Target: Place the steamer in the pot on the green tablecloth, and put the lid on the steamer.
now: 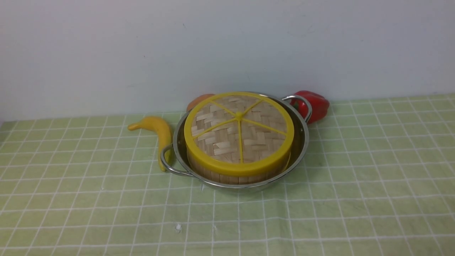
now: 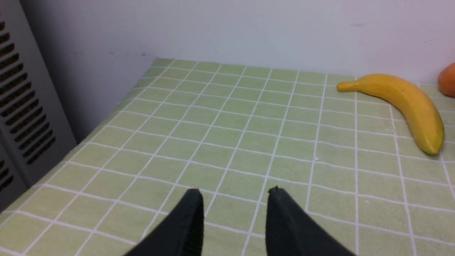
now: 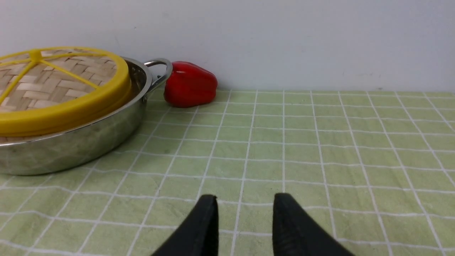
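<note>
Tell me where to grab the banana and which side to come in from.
Grip the banana across its thick middle, coming straight down from above. It lies flat on the tablecloth with its near end close against the pot handle, so the pot side looks crowded; the left gripper, open and empty, seems best placed.

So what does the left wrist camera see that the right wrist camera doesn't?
Only the left wrist view shows the banana, an orange fruit's edge, a grey vented panel and the open left gripper. Only the right wrist view shows the lid over the pot, the red pepper and the open right gripper. Both show the green tablecloth and the wall.
</note>
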`<act>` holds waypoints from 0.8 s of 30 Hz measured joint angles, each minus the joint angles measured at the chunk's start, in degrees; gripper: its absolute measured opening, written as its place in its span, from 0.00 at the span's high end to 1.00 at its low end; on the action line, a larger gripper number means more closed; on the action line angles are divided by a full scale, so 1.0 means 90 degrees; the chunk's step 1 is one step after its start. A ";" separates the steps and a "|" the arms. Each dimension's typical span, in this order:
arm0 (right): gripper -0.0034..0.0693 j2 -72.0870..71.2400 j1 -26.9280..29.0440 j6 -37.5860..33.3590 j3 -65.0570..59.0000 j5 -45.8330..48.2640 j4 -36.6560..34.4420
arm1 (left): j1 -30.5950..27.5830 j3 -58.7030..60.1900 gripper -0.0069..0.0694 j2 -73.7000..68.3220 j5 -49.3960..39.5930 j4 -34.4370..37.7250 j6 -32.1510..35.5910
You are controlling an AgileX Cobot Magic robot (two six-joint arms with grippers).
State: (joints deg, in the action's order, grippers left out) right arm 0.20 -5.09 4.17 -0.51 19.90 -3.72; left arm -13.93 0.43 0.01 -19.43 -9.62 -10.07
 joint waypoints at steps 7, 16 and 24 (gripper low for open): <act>0.62 0.0000 0.0000 0.0000 0.0000 0.0000 0.0000 | 0.0736 0.0000 0.59 0.0000 0.0000 0.0000 0.0000; 0.62 0.0000 0.0000 0.0000 0.0000 0.0000 0.0000 | 0.1329 0.0000 0.59 0.0000 0.0000 0.0000 0.0000; 0.62 0.0000 0.0000 0.0000 0.0000 0.0000 0.0000 | 0.1329 0.0000 0.59 0.0000 0.0000 0.0000 0.0000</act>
State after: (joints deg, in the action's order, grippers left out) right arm 0.20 -5.09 4.17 -0.51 19.90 -3.72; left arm -1.96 0.43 0.01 -19.43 -9.62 -10.07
